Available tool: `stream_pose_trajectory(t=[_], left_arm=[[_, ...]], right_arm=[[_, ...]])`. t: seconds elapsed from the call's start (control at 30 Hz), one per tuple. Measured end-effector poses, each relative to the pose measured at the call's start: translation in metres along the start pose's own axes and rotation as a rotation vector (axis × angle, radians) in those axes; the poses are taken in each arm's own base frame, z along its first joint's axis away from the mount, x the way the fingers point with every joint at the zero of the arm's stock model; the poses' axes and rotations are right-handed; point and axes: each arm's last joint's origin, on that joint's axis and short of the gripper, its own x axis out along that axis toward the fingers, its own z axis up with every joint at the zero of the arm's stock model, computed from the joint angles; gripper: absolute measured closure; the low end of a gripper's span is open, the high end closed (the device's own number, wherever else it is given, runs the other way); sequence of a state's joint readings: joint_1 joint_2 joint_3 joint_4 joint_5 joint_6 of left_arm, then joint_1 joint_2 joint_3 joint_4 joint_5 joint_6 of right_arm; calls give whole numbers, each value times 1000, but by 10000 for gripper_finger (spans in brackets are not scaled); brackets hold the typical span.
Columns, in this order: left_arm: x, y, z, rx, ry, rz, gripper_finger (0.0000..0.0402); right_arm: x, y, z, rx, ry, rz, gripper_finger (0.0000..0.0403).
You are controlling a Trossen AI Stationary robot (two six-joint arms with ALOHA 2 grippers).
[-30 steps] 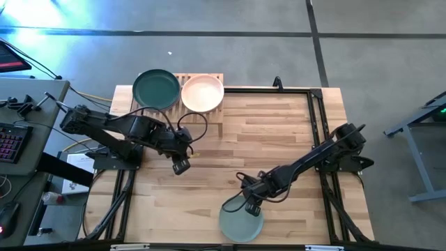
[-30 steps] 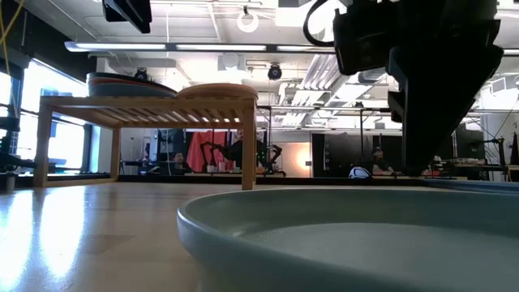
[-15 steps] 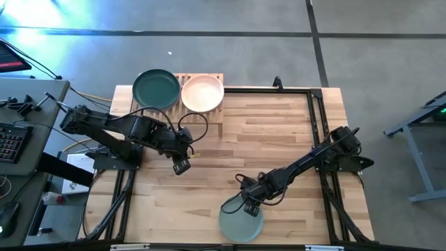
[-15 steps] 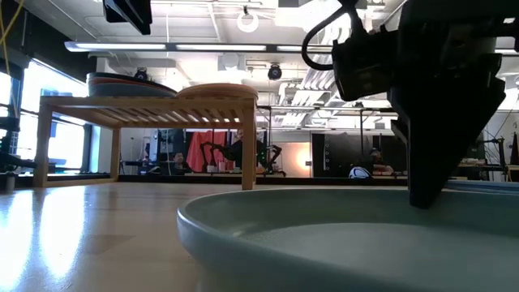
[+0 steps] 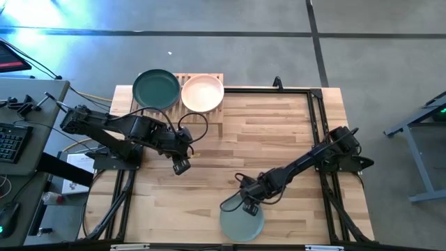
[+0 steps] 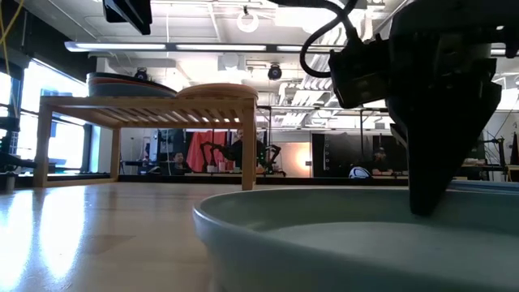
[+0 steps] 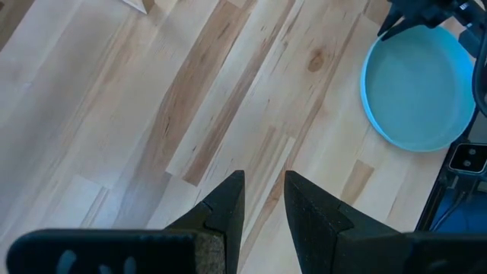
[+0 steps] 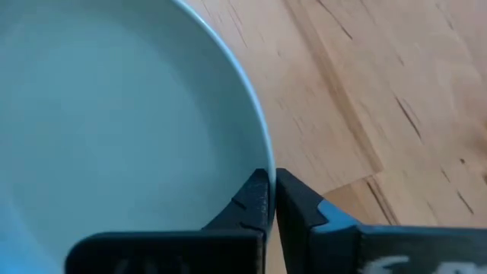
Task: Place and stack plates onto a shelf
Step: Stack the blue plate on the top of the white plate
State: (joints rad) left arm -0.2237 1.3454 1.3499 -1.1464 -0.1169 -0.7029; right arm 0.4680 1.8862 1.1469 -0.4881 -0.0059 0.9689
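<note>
A grey concrete floor [image 5: 230,49] crossed by dark seams surrounds the light butcher-block wooden tabletop [image 5: 265,139]; a grey side desk [image 5: 28,132] holds a dark keyboard [image 5: 10,143]. Beyond, long white ceiling strip lights [image 6: 203,47] hang overhead; a bright window [image 6: 61,122] stands at one side.

sage green plate [image 5: 242,224] pale grey-green | dark teal plate [image 5: 156,88] deep green-blue | peach-pink plate [image 5: 203,92] pale pink | shelf [image 5: 182,79] light wood slats | surface [image 5: 279,139] striped blond wood | right tool [image 8: 267,199] black

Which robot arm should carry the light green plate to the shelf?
The right. Its gripper is already shut on the sage green plate's rim. The left gripper is over bare table, away from it.
</note>
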Motion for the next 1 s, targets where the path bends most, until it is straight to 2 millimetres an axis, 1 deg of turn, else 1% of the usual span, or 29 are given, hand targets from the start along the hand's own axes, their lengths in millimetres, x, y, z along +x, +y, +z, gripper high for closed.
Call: stream_pose_trajectory(t=[0.17, 0.27, 0.43, 0.6, 0.83, 1.0], left_arm=[[0, 0, 0, -1, 0, 0, 316], [0, 0, 0, -1, 0, 1, 316], [0, 0, 0, -1, 0, 0, 316], [0, 0, 0, 0, 0, 1, 316], [0, 0, 0, 0, 0, 2, 316], [0, 0, 0, 75, 1, 2, 316]], right_arm=[[-4, 2, 3, -3, 16, -2, 403], [-11, 7, 6, -25, 20, -8, 403], [-27, 13, 15, -60, 16, -76, 403], [-44, 15, 30, -99, 1, -119, 403], [-73, 12, 54, -130, -29, -211, 403], [-95, 9, 70, -159, -41, -255, 403]])
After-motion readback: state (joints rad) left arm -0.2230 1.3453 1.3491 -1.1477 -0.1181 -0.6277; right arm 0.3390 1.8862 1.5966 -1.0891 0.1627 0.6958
